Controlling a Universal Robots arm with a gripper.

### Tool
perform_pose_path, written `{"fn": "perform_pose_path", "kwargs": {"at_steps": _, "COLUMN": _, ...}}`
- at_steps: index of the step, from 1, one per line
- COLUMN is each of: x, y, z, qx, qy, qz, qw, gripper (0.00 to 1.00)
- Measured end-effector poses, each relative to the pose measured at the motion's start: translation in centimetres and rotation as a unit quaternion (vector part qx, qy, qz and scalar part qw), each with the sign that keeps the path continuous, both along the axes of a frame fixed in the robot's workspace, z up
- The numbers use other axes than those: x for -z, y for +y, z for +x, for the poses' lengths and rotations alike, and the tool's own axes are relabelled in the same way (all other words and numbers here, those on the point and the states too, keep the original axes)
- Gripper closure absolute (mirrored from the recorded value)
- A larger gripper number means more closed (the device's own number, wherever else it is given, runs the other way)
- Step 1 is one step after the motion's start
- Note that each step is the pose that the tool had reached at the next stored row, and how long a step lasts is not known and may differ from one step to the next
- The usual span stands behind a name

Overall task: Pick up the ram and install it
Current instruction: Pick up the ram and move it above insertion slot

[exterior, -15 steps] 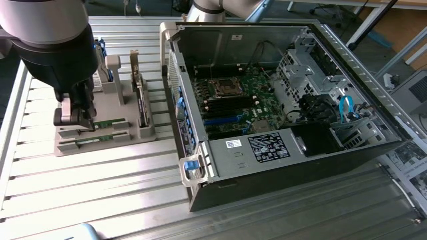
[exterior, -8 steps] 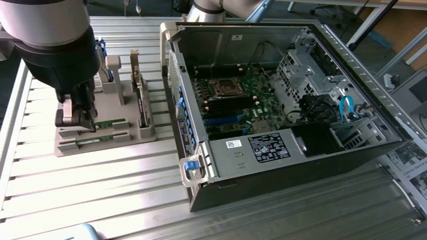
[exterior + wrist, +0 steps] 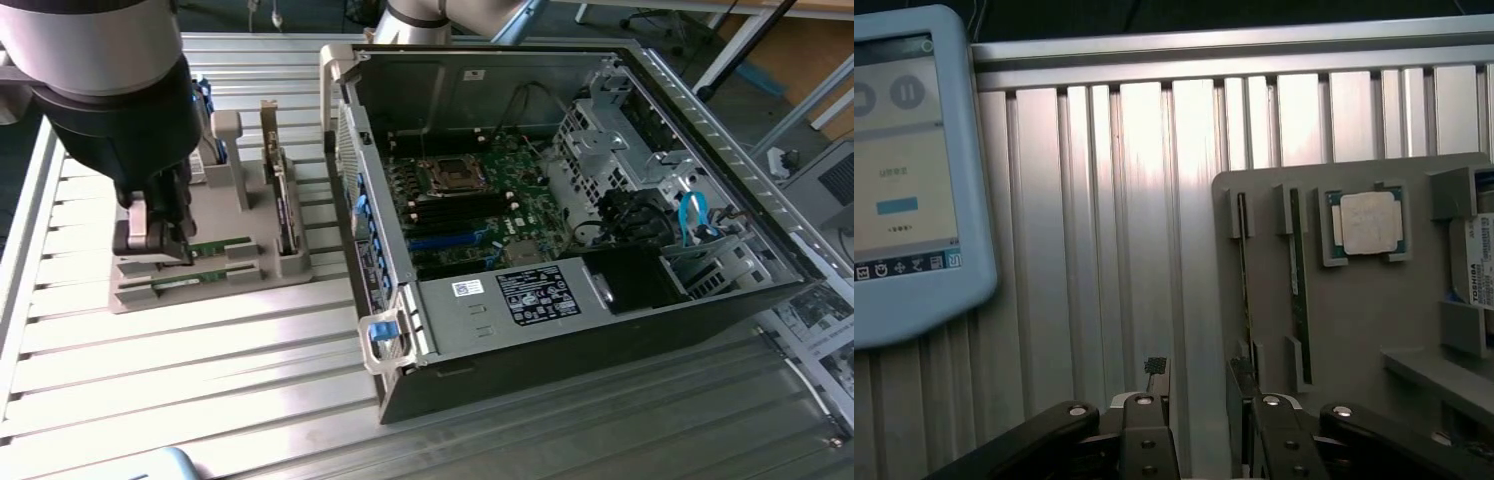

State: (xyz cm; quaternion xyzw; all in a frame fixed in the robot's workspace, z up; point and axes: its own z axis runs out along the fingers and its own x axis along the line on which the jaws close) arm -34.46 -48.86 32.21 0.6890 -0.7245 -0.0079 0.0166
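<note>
The robot's hand (image 3: 150, 245) hangs low over one end of a flat grey plastic holder (image 3: 267, 272). Its two dark fingers (image 3: 1146, 440) are spread apart with nothing between them. In the wrist view the ram (image 3: 1242, 250), a long, thin green circuit-board stick, stands on edge in a narrow slot of the holder. Its near end is just beside one fingertip, and whether they touch cannot be told. A second green stick (image 3: 1295, 285) of the same kind stands in the neighbouring slot. Further along the holder are a square silver processor chip (image 3: 1367, 222) in its own recess and a silver hard drive (image 3: 1476, 270) with a white label. In the exterior view both sticks sit at about three to four o'clock from the hand. The holder rests on a ribbed aluminium tabletop (image 3: 174, 380). At three o'clock from the holder, close beside it, a black computer tower case (image 3: 561, 372) lies on its side with the panel off, showing a green motherboard (image 3: 467, 200). A pale blue touchscreen tablet (image 3: 904, 170) lies on the tabletop, well apart from the holder.
</note>
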Motion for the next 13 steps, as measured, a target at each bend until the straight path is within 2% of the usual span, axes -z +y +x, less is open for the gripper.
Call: {"fn": "perform_pose_path", "kwargs": {"at_steps": 13, "x": 0.24, "y": 0.00, "z": 0.10, "qx": 0.000, "qy": 0.0000, "qz": -0.0004, "qw": 1.0000, "gripper": 0.64}}
